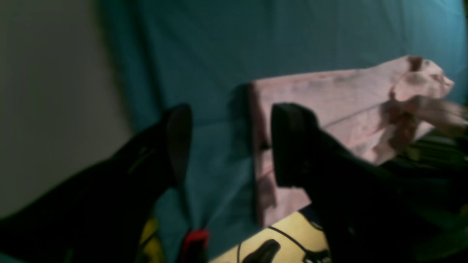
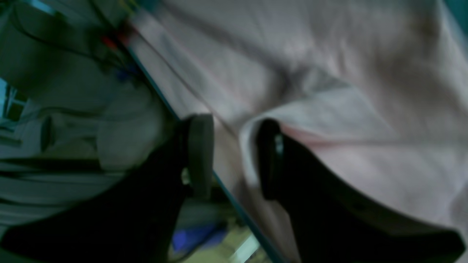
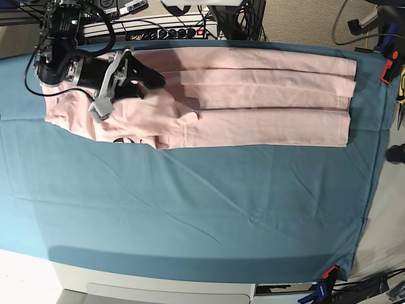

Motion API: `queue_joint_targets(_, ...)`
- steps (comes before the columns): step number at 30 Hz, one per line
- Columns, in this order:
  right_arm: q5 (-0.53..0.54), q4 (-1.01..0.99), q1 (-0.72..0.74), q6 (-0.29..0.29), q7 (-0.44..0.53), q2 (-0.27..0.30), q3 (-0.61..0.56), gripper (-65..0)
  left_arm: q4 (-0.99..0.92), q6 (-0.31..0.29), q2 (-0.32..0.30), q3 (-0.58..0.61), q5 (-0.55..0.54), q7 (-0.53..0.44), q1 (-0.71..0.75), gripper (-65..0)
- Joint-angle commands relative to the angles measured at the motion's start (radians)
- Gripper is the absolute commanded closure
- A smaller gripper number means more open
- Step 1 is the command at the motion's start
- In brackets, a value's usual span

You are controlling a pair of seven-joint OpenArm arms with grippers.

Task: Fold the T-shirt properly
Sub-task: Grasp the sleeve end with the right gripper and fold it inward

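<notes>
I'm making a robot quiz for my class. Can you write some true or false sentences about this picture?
1. The T-shirt is pale pink. True.
2. The cloth on the table is red. False: it is teal.
3. The right pincer is squeezed shut. False: its jaws stand apart over the shirt.
4. The left pincer is open. True.
5. The shirt lies at the table's near edge. False: it lies along the far edge.
</notes>
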Motion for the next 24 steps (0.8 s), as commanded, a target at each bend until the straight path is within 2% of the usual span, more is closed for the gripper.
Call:
queue_joint_targets(1, 0.027, 0.052, 0.003, -0.002, 0.017, 0.014, 0.006, -21.7, 0.013, -0.005, -0.051, -0.008, -0.023, -0.004, -0.021, -35.0)
queue_joint_targets(4, 0.004, 0.119, 0.003, -0.002, 0.017, 0.014, 0.006, -21.7, 0.013, -0.005, -0.097, -0.008, -0.023, -0.004, -0.019, -35.0)
queue_joint_targets(8, -0.061, 0.12, 0.003, -0.002, 0.017, 0.014, 0.007, -21.7, 0.013, -0.005, -0.129, -0.008, -0.023, -0.004, -0.019, -35.0)
queue_joint_targets(14, -0.375, 0.12, 0.003, -0.002, 0.017, 0.014, 0.06, -21.7, 0.013, 0.014, -0.123, -0.008, -0.023, -0.004, 0.047, -35.0)
queue_joint_targets(19, -0.603, 0.12, 0.012, -0.002, 0.173, 0.006, 0.167, -21.7, 0.013, 0.041, -0.09, -0.008, -0.023, -0.004, 0.14, -35.0)
queue_joint_targets(24, -0.817, 0.116, 0.014, -0.14, 0.238, -0.029, 0.235, -21.7, 0.014, 0.047, -0.037, -0.008, -0.023, -0.004, 0.171, -35.0)
